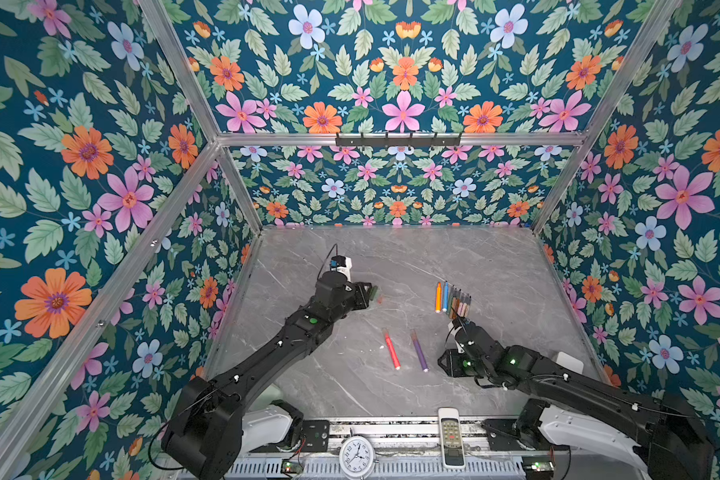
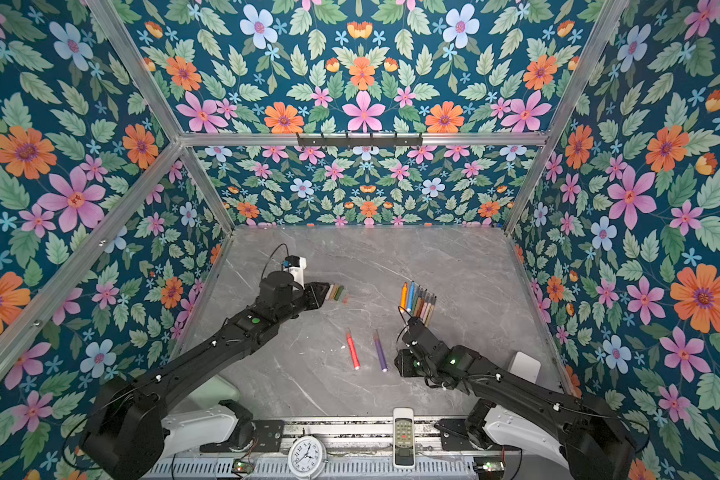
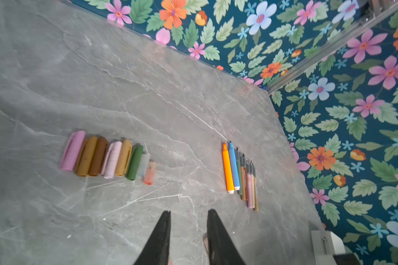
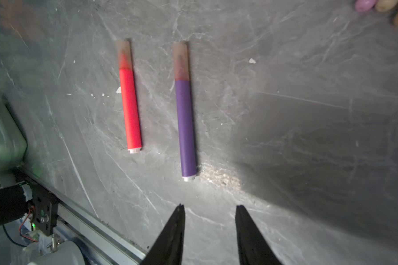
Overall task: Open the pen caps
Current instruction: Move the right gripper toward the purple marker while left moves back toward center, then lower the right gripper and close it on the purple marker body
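Top views both show the red pen (image 1: 391,349) and purple pen (image 1: 419,350), capped, near six o'clock on the table (image 1: 495,270). Left wrist: left gripper (image 3: 189,214) released, empty, facing loose pen caps (image 3: 106,157). Right wrist: right gripper (image 4: 209,207) parted, empty; best to clamp the purple pen squarely.

pen caps (image 1: 374,291): mostly hidden behind left tool (image 1: 368,291) | clipped in right wrist view

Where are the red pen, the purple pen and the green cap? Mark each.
red pen (image 4: 130,107), right wrist view, middle of its red barrel.
purple pen (image 4: 186,126), right wrist view, middle of its purple barrel.
green cap (image 3: 135,163), left wrist view, middle of its side.
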Motion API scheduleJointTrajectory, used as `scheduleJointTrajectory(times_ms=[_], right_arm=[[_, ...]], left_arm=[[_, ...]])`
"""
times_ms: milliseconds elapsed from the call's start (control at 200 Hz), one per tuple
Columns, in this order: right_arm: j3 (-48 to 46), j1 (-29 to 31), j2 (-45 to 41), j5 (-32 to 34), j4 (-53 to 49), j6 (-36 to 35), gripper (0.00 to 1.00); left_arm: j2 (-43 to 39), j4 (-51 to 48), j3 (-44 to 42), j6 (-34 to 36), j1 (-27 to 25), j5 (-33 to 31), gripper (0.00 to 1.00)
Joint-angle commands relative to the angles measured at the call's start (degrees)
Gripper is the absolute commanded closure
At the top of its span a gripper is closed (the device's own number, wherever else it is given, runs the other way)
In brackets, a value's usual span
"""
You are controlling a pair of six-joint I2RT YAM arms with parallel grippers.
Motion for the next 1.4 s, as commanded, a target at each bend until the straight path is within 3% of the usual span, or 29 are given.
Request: scheduleJointTrajectory(times_ms=[0, 275, 435, 595, 820, 950, 1115, 1395], right_arm=[[-2.33, -4.04, 0.25, -9.42, 7.08, -2.40, 0.62], [-4.70, -4.30, -4.54, -10.03, 7.07, -2.94, 0.60], [-3.67, -4.35, -3.13, -8.70, 7.40, -2.89, 0.60], [-2.44, -4.32, -0.37, -7.01, 7.99, -1.78, 0.60], [1.46, -4.23, 8.39, -9.53, 8.49, -2.41, 0.60], [5.88, -2.48, 14.93, -9.27, 6.44, -3.44, 0.59], [13.84, 2.35, 23.32, -4.06, -0.40, -3.96, 0.59], [21.68, 3.17, 34.48, -1.91, -7.95, -2.63, 0.61]], left_arm=[[-0.52, -1.03, -0.01, 0.75, -3.17, -10.91, 0.70], [-11.39, -4.87, -7.92, 0.73, -6.30, -21.15, 0.68], [-11.74, 2.33, -12.12, 3.58, -6.20, -19.95, 0.65], [-8.35, 8.85, -18.58, 6.75, -7.76, -23.47, 0.78], [-18.73, 12.76, -25.75, 6.46, -7.85, -24.51, 0.67], [-15.55, 12.56, -23.85, 7.15, -7.89, -23.60, 0.66], [-11.91, 12.55, -21.80, 7.34, -7.91, -22.66, 0.67], [-15.55, 12.97, -23.97, 7.60, -7.80, -22.78, 0.64]])
